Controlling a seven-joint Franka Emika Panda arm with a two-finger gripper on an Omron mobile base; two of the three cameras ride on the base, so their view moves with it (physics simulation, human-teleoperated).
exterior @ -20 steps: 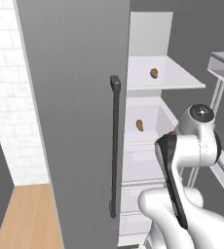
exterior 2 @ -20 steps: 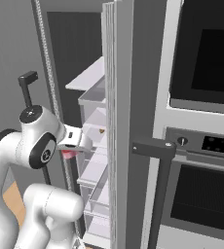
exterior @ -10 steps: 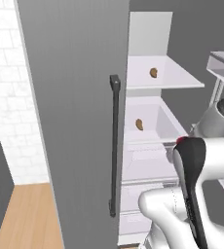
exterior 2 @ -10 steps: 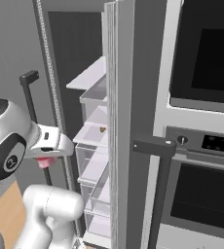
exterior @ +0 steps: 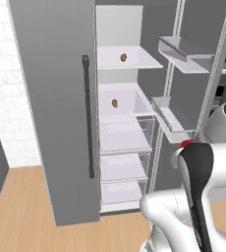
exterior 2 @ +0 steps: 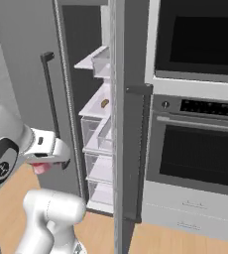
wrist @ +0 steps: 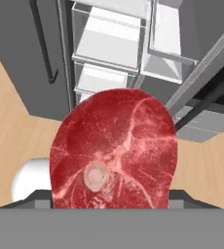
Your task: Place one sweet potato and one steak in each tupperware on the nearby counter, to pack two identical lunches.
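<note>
The pincer [exterior 2: 42,167] grips a raw red steak [wrist: 115,151] in front of the open fridge [exterior: 122,128], its jaws closed on the meat, which fills the middle of the hand view with a pale round bone near its lower edge. In the right base view a slip of red steak hangs under the white hand at the left, beside the fridge's dark door handle [exterior 2: 48,89]. Since the frame a second ago the arm has swung out of the fridge and back towards the base, and the whole picture has shifted in both base views, so the cameras have moved as well: more wooden floor [exterior: 21,206] now shows below the fridge, and the wall oven [exterior 2: 198,134] stands fuller at the right. Two sweet potatoes remain on the fridge shelves as before: one sweet potato [exterior: 123,57] near the middle of the upper shelf [exterior: 144,63], and a second sweet potato [exterior: 114,103] around the middle of the shelf below [exterior: 134,110]. Clear drawers [exterior: 122,135] sit stacked beneath them. In the left base view the arm's dark-banded elbow stands at the lower right, with a red spot at its top
</note>
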